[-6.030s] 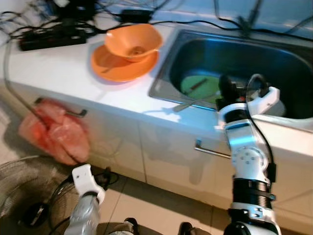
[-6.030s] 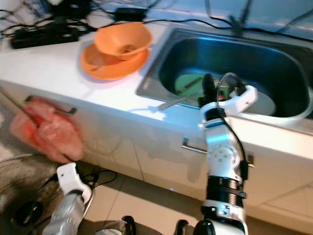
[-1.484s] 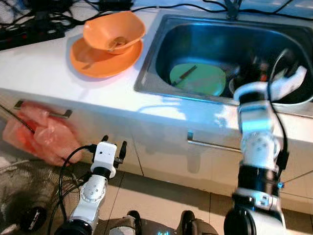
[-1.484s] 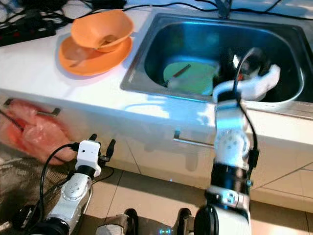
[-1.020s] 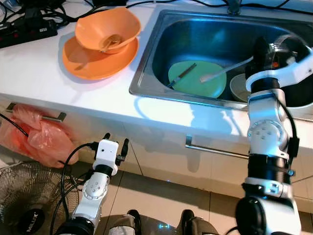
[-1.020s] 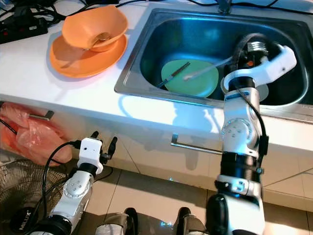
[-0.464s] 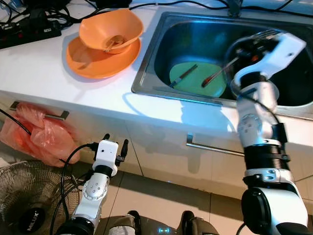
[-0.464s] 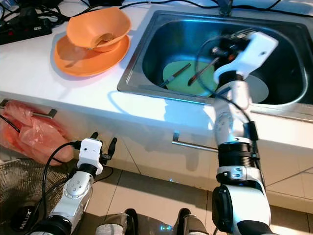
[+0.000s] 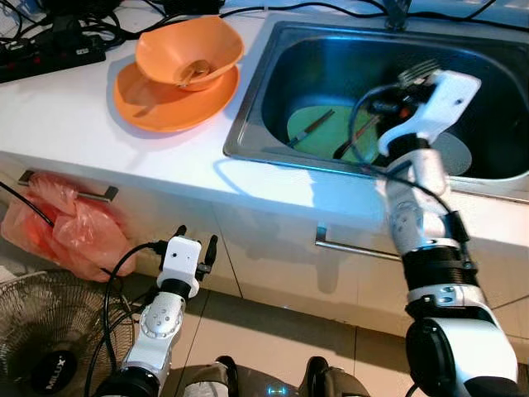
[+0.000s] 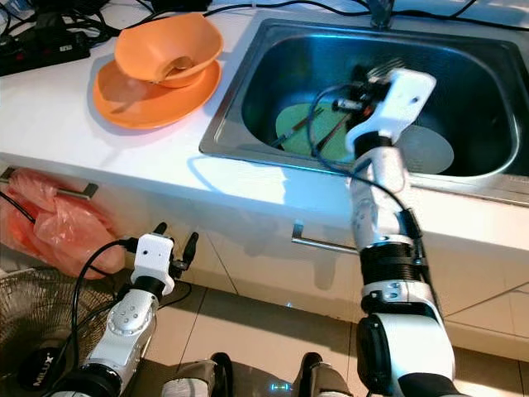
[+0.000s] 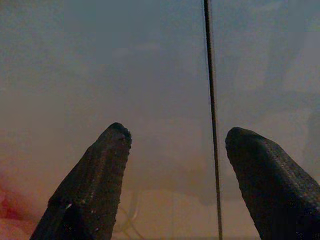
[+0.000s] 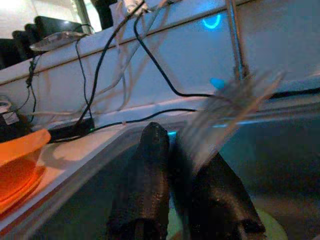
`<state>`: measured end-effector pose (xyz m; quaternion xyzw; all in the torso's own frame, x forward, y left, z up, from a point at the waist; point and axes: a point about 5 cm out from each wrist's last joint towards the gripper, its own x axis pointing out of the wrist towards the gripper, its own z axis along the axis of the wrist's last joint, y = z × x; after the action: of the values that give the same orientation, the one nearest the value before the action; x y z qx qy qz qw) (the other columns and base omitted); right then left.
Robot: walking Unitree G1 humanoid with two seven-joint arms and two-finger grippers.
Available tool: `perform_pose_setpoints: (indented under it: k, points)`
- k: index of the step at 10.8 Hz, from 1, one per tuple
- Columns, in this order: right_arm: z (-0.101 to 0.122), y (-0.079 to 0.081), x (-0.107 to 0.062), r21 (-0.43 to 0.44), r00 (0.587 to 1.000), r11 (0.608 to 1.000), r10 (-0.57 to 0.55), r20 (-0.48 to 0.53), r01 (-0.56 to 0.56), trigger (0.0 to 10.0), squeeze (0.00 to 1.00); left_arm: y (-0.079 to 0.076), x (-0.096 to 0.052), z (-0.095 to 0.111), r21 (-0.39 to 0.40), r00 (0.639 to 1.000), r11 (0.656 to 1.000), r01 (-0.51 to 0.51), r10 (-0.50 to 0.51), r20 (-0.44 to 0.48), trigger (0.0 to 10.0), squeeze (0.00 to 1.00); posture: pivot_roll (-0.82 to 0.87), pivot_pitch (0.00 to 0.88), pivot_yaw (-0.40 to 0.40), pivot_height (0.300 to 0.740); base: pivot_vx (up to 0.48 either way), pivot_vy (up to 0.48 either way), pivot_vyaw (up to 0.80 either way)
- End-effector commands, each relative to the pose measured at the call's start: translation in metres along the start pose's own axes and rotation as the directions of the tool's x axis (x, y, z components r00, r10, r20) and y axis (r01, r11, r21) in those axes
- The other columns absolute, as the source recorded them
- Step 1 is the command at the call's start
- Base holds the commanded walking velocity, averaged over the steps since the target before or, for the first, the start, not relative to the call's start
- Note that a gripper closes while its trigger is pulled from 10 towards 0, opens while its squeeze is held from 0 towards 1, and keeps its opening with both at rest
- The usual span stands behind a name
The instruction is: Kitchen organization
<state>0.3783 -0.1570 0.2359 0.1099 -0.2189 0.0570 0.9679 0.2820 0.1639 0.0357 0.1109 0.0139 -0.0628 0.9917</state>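
My right gripper (image 9: 387,103) is held over the steel sink (image 9: 248,124), shut on a metal fork (image 9: 419,70). The tines point up and back, and the handle slants down toward a green plate (image 9: 318,141) on the sink floor. In the right wrist view both fingers (image 12: 152,165) pinch the fork (image 12: 235,102), whose tines are blurred. A dark utensil (image 9: 312,127) lies on the green plate. A pale plate (image 9: 459,155) sits to its right. My left gripper (image 9: 195,238) hangs low before the cabinets, open (image 11: 175,135) with nothing in it.
An orange bowl (image 9: 190,48) rests on an orange plate (image 9: 157,99) on the white counter (image 9: 66,116), left of the sink. Cables and a power strip (image 9: 50,54) run along the back. A red plastic bag (image 9: 62,231) hangs on a drawer handle; a fan (image 9: 41,351) stands on the floor.
My right gripper has swung left and slightly up over the sink with the fork, which now stands steeper. The left arm has moved up.
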Motion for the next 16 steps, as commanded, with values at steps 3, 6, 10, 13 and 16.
perform_pose_setpoints:
  k: [3, 6, 10, 13, 16]
  points:
    - [0.000, 0.004, 0.001, -0.005, 0.999, 1.000, 0.027, 0.017, -0.027, 10.0, 1.00, 0.001, -0.005, -0.007, 0.003, 1.000, 1.000, -0.004, 0.004, -0.025, 10.0, 0.00, 0.12, 0.175, 0.054, 0.740, 0.000, 0.000, 0.00]
    - [0.005, 0.006, 0.003, -0.014, 0.999, 0.999, 0.038, 0.040, -0.037, 10.0, 0.74, 0.001, -0.005, -0.007, 0.002, 1.000, 1.000, -0.007, 0.007, -0.024, 10.0, 0.00, 0.11, 0.183, 0.057, 0.740, 0.000, 0.000, 0.00]
    - [0.071, -0.015, 0.003, -0.157, 0.964, 0.987, 0.011, 0.264, 0.032, 10.0, 0.00, -0.001, -0.006, -0.008, -0.001, 1.000, 1.000, 0.002, -0.002, -0.030, 10.0, 0.00, 0.09, 0.196, 0.057, 0.740, 0.000, 0.000, 0.00]
    - [0.085, -0.066, -0.025, -0.342, 0.951, 0.910, -0.139, 0.278, 0.233, 10.0, 0.00, -0.006, -0.007, -0.009, -0.009, 0.999, 1.000, 0.012, -0.012, -0.034, 10.0, 0.00, 0.06, 0.204, 0.053, 0.740, 0.000, 0.000, 0.00]
    - [0.085, -0.115, -0.066, -0.465, 0.878, 0.746, -0.373, 0.301, 0.476, 10.0, 0.00, -0.008, -0.008, -0.010, -0.014, 0.999, 1.000, 0.016, -0.016, -0.037, 10.0, 0.00, 0.05, 0.214, 0.050, 0.740, 0.000, 0.000, 0.00]
